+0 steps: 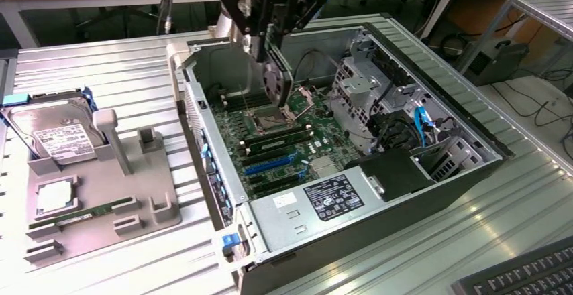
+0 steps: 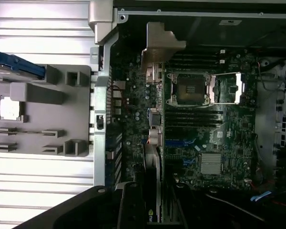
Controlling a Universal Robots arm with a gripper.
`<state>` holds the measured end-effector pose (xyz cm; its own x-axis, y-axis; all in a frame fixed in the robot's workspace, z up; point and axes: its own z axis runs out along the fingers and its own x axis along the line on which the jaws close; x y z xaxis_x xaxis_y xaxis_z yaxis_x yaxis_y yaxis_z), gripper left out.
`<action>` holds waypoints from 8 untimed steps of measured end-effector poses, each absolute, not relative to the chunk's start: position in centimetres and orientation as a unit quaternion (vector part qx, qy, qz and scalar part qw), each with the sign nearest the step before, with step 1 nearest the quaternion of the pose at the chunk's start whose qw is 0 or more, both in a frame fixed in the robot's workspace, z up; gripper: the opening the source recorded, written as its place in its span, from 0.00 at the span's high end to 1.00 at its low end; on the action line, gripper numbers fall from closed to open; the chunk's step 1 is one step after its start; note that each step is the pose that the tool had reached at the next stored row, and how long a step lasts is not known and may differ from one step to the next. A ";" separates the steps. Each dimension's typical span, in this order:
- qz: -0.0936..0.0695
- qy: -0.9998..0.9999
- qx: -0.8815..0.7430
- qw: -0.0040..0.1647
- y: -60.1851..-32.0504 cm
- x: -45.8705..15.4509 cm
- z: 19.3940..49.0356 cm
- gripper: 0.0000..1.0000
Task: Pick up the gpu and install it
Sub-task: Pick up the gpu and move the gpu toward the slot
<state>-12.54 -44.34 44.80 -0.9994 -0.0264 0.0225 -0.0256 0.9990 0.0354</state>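
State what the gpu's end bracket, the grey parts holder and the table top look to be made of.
End bracket of the gpu: likely bare sheet metal, with a dull silver finish and bent edges.
Grey parts holder: probably plastic, matte and uniform grey, with moulded blocks.
Table top: apparently aluminium, ribbed, with a pale sheen.

Exterior view's upper edge crops the black robot gripper, whose fingers hide the top of the thin dark gpu card they clamp. Print on the silver hard drive's white label is unreadably small; a black keyboard runs off-frame.
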 end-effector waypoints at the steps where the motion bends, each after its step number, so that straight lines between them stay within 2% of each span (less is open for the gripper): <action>1: -0.018 -1.000 0.013 0.011 -44.4 -12.1 44.6 0.74; 8: -0.018 -1.000 0.013 0.012 -45.1 -8.7 43.3 0.74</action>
